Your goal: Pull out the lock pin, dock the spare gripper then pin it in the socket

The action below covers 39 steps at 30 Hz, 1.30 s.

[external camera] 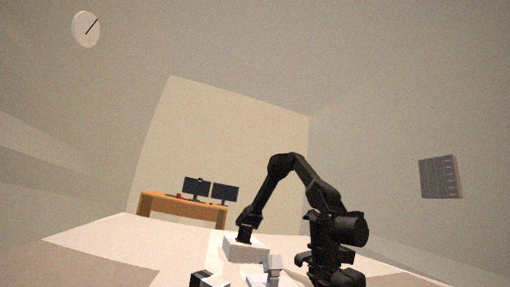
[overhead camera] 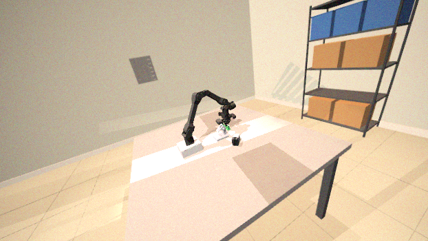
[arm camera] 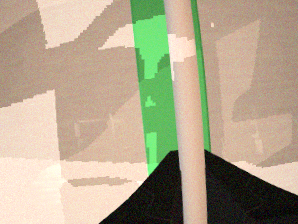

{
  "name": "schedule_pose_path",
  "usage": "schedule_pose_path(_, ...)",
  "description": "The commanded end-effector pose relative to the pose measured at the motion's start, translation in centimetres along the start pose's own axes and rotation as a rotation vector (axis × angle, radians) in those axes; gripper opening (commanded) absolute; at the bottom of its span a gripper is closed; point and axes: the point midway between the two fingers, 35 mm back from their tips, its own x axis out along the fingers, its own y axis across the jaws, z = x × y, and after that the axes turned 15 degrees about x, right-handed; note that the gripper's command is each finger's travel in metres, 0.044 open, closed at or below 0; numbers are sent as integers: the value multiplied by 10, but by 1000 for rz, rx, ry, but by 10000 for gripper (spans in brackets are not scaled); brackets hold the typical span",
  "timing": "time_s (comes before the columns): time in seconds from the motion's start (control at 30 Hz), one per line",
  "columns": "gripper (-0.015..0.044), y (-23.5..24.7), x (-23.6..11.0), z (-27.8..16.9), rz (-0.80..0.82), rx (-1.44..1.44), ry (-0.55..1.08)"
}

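Here, the tool [overhead camera: 224, 126] was clamped almost fully shut on the lock pin [arm camera: 188, 110], the thin white rod rising straight up through its jaws in the wrist view. The firm pinch looked meant to keep the slender pin from swivelling while it was carried. A bright green strip [arm camera: 154, 96] stood just behind the pin, running parallel to it. What it belonged to could not be made out.

Directly beneath the tool sat the small white mount [overhead camera: 220, 133], and whether the pin's far end was clear of the socket could not be told from these views. Just beside the mount, on the side away from the arm's base, the spare gripper [overhead camera: 236, 140] rested on the table [overhead camera: 206, 193], apart from the socket. By that placing, docking had not yet been done. The pin would probably have to be set down first, since the tool could carry only one item.

Behind the tool, the black arm arched back to its white base block [overhead camera: 194, 150], bolted near the table's far edge. Bands of light and shadow lay across the pale table.

Farther off, a tiled floor ran to grey and cream walls. A shelf rack [overhead camera: 344, 93] held orange boxes and blue bins. The exterior view showed a wooden desk [external camera: 180, 205] with twin monitors [external camera: 210, 189], a wall clock [external camera: 85, 29] and a grey wall panel [external camera: 439, 177].
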Motion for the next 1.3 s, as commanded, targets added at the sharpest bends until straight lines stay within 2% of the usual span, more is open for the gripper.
schedule_pose_path(0.0, 0, 1, 5, -2, 12, 1, 5)
schedule_pose_path(1.03, 0, 0, 1, 0, 1, 0, 1)
schedule_pose_path(1.27, 184, 0, 1, 0, 1, 0, 1)
